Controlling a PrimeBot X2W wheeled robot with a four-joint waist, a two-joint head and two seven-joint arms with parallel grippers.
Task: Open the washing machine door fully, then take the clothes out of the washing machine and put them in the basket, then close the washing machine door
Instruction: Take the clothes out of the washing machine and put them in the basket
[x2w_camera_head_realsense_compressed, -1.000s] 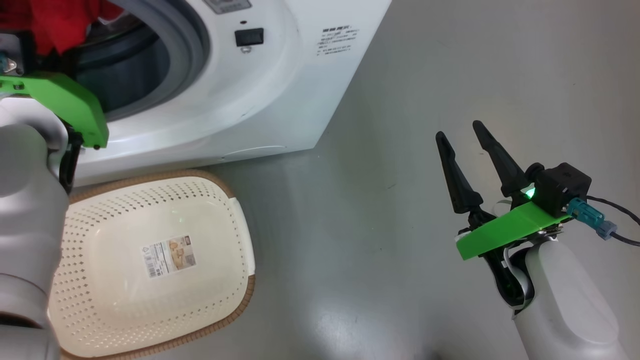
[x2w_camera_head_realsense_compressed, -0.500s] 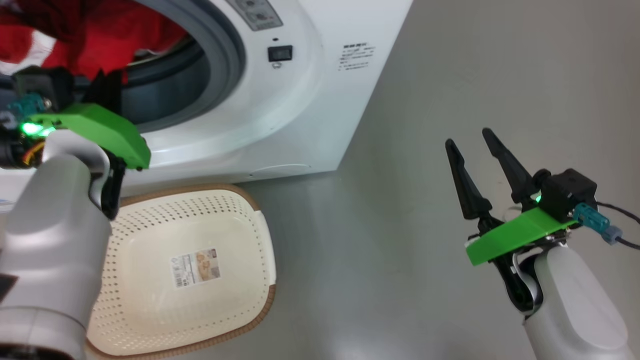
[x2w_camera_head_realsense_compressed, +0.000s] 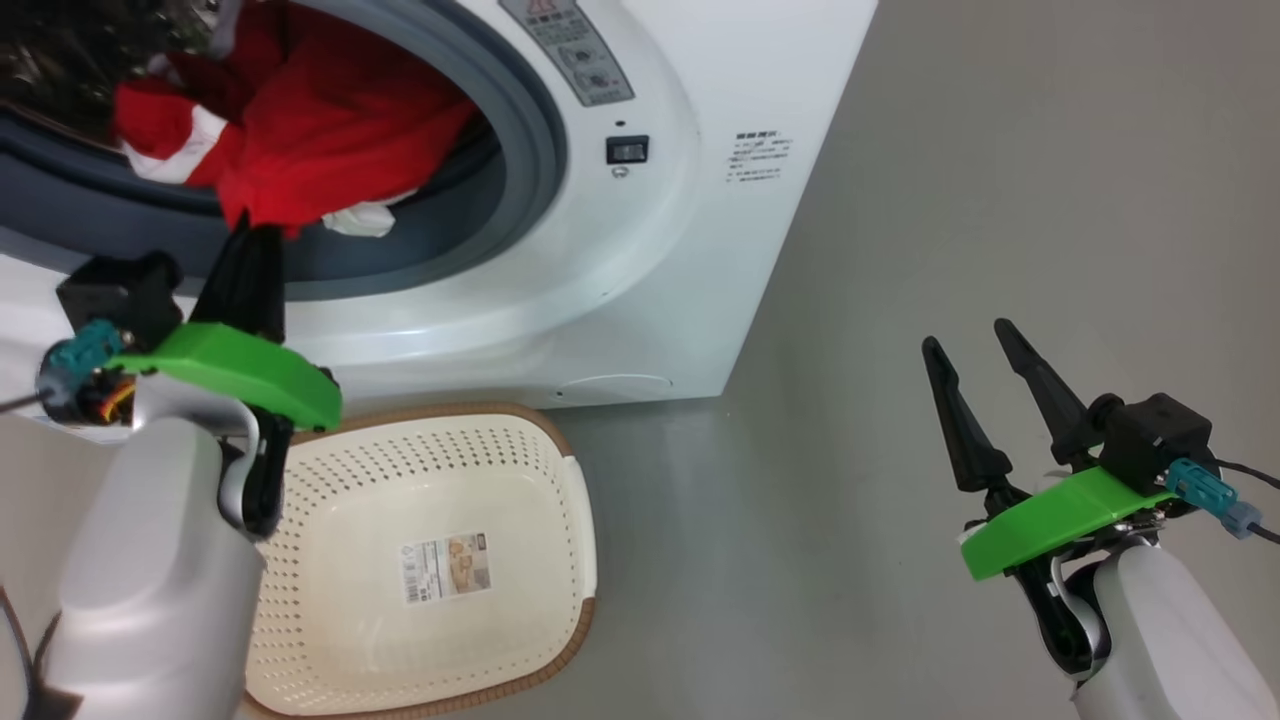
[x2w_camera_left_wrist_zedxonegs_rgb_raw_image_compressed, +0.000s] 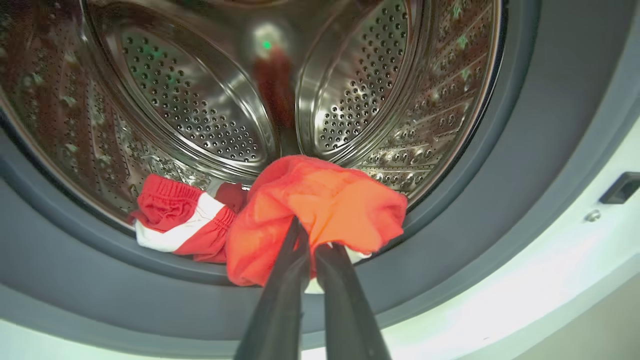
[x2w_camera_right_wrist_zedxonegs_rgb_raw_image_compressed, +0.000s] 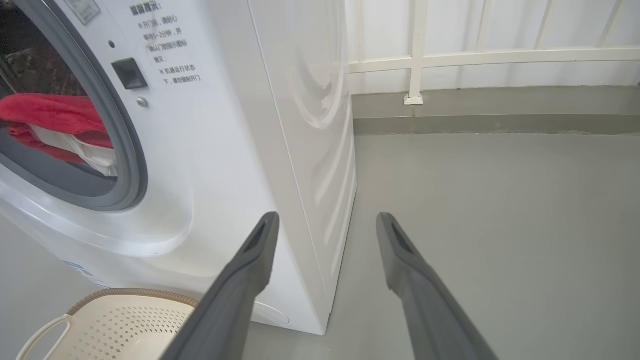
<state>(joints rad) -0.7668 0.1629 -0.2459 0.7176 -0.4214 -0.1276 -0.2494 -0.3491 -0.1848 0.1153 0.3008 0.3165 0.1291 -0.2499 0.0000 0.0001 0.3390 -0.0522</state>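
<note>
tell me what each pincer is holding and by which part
Left pincer is shut on the red jersey, pinching a bunched fold at its near edge. Right pincer is open, holding nothing.

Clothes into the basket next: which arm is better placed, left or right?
Left. The left gripper is shut on the clothes at the washing machine mouth, and the basket sits on the floor right in front of it. The right gripper is open, empty, off to the side.

A smooth grey floor (x2w_camera_head_realsense_compressed: 900, 200) with a soft sheen runs back to a grey skirting strip (x2w_camera_right_wrist_zedxonegs_rgb_raw_image_compressed: 500, 120) beneath a white wall (x2w_camera_right_wrist_zedxonegs_rgb_raw_image_compressed: 505, 25) crossed by cream bars (x2w_camera_right_wrist_zedxonegs_rgb_raw_image_compressed: 417, 50).
</note>
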